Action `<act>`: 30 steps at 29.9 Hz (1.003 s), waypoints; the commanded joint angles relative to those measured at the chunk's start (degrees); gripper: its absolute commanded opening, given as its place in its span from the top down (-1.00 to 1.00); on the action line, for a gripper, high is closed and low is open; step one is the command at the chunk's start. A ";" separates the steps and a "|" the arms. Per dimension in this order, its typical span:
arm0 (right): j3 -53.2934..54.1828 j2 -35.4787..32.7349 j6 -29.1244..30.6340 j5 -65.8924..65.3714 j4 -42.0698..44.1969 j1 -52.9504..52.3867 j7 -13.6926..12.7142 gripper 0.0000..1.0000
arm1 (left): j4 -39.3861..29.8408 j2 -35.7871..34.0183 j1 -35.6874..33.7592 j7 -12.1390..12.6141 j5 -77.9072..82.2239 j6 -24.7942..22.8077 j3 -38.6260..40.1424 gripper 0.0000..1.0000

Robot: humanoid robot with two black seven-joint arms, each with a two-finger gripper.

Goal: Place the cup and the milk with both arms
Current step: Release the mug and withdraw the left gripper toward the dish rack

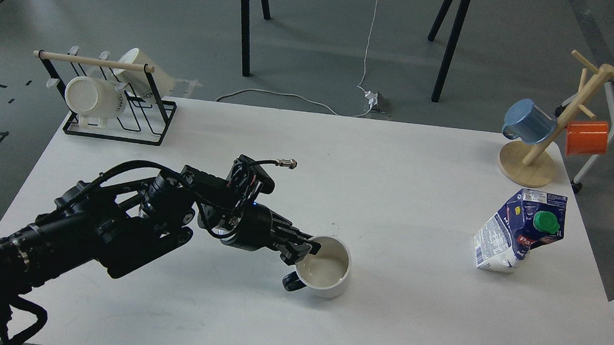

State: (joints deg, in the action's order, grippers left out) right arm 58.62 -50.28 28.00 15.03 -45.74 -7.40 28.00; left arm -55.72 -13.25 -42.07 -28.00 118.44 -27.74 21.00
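A white cup point(326, 274) with a dark handle stands nearly upright on the white table point(416, 326), near the middle front, its mouth facing up. My left gripper point(304, 250) is shut on the cup's left rim, one finger inside the mouth. The milk carton point(521, 231), blue and white with a green cap, stands leaning at the right side of the table. My right arm and gripper are out of view.
A black wire rack point(115, 106) with two white cups sits at the back left corner. A wooden mug tree point(542, 148) with a blue cup point(528, 122) and an orange cup point(587, 138) stands at the back right.
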 commanded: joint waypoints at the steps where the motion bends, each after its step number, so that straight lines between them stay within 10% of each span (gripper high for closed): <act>1: 0.00 0.01 0.00 0.00 0.39 0.02 0.00 -0.93 | 0.00 -0.37 0.15 0.00 -0.58 0.23 0.53 -0.24; 3: 0.01 0.01 0.00 0.00 0.30 0.02 0.00 -0.93 | 0.00 -0.46 0.23 0.00 -3.20 0.23 1.58 -0.57; 13: -0.69 -4.91 0.00 4.03 -4.87 1.24 0.00 -0.92 | -0.09 -6.60 -0.20 0.00 -55.28 -0.26 8.97 -0.74; 21: -0.87 -5.27 0.00 24.68 -19.10 23.97 0.00 -0.93 | 0.61 -18.98 1.54 0.00 -104.51 -0.26 11.61 -0.74; 30: -4.55 -2.63 0.00 21.98 -32.74 37.02 0.00 -0.96 | 1.49 -23.05 9.02 0.00 -107.63 -0.26 15.21 -0.84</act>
State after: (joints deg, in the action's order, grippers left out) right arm 56.57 -53.43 28.00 39.40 -75.43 28.80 28.00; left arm -54.25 -36.14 -34.54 -28.00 10.77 -27.99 35.60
